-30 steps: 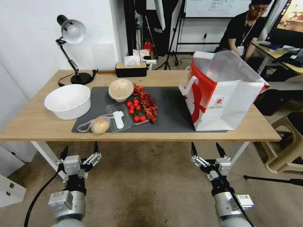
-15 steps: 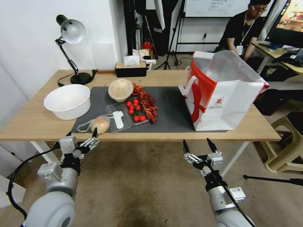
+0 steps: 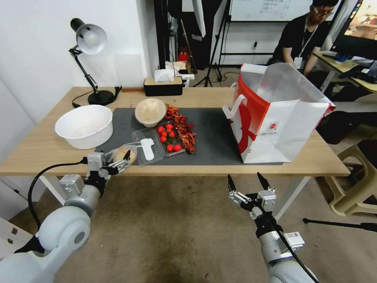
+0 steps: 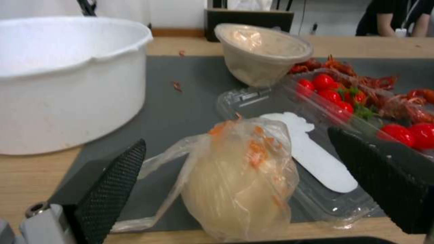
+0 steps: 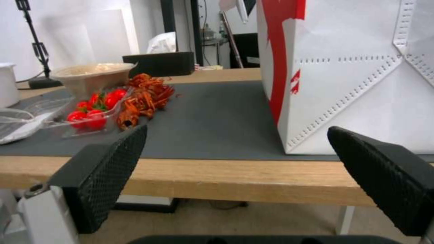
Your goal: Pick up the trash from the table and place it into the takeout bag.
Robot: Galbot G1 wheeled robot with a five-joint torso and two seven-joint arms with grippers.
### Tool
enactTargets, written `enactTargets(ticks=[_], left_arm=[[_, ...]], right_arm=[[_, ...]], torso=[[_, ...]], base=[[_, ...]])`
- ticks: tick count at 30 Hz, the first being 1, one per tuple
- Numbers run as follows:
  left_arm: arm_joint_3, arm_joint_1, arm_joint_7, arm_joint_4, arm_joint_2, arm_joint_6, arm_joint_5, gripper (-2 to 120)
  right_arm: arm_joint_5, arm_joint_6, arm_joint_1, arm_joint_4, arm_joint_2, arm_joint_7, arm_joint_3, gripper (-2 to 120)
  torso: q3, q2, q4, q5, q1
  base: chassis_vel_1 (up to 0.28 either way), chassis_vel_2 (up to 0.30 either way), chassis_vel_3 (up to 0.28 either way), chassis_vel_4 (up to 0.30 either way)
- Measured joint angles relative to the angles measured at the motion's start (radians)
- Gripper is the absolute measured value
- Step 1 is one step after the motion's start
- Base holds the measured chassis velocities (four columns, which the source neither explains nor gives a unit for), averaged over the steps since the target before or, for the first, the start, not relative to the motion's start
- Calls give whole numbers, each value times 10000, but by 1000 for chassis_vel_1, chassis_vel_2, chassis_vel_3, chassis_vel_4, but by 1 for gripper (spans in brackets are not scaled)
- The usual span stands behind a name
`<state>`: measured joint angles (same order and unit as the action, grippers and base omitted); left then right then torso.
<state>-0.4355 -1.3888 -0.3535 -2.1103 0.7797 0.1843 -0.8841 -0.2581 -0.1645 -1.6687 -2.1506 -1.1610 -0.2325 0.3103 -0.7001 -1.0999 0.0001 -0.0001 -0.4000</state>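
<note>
Item one: our left gripper, fingers spread wide, sits at the table's near edge, straddling the bagged bun without touching it; the bun lies on the grey mat's near left corner, just beside a clear tray. Item two: our right gripper, likewise open and empty, is held in front of the near edge, a little above table height. Item three: takeout bag, upright, far right on the mat.
</note>
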Motion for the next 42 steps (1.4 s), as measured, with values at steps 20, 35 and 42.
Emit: enactTargets(ticks=[20,35,42], left_arm=[[566,1113,-608,951,78,1491,-658,86],[473,1123,-557,738,-75,902,-799,29],[803,2662,-194,-366,-1190,629,-1650,9]], right_arm=[[120,0,-25,65,94,-121,152,100],[219,-28,-97,17,68,-175,160,100],[238,-26,-131,-74,55,-177,179,100]], torso=[[0,0,-1,1,0],[2,-1,1,0,0],[1,-2,2,2,0]], base=[[0,0,0,0],[0,0,0,0],[0,0,0,0]])
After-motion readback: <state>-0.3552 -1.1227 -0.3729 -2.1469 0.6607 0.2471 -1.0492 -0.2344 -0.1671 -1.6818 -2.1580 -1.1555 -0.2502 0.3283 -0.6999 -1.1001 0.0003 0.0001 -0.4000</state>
